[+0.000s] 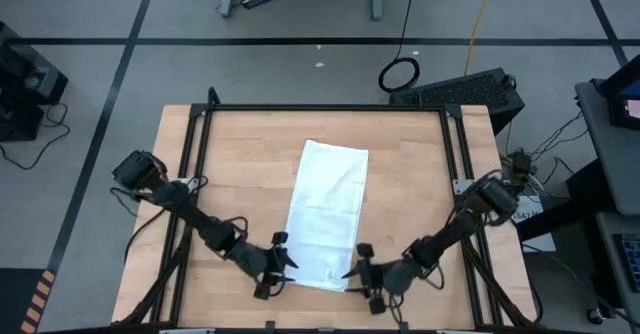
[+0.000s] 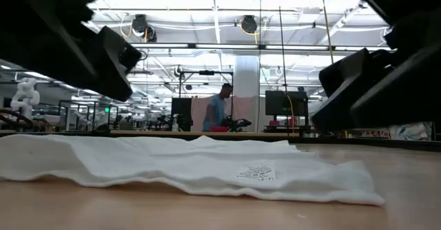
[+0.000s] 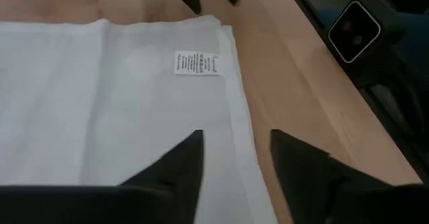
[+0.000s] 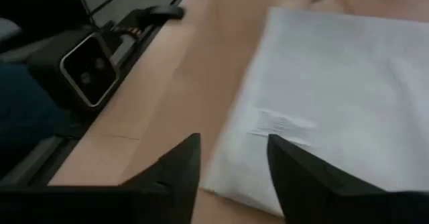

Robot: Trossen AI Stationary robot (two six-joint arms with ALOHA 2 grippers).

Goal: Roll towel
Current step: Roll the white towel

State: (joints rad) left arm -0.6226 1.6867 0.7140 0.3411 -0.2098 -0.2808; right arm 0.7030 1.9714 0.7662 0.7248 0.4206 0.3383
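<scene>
The white towel (image 1: pixel 325 214) lies spread flat on the wooden table (image 1: pixel 420 174), its long sides running from far to near. A small printed label (image 3: pixel 196 63) sits near its near edge. My left gripper (image 1: pixel 283 264) is open at the towel's near left corner, hovering just above the near edge (image 3: pixel 234 143). My right gripper (image 1: pixel 355 269) is open at the near right corner, and the towel's edge shows between its fingers in the right wrist view (image 4: pixel 231 150). In the low view the towel (image 2: pixel 193 164) lies under both grippers with a gap between.
A black metal frame (image 1: pixel 200 144) runs along the table's sides and far edge. A small camera block (image 3: pixel 354 31) stands at the near edge and also shows in the right wrist view (image 4: pixel 87 66). A person (image 2: pixel 217 109) stands far off in the room behind.
</scene>
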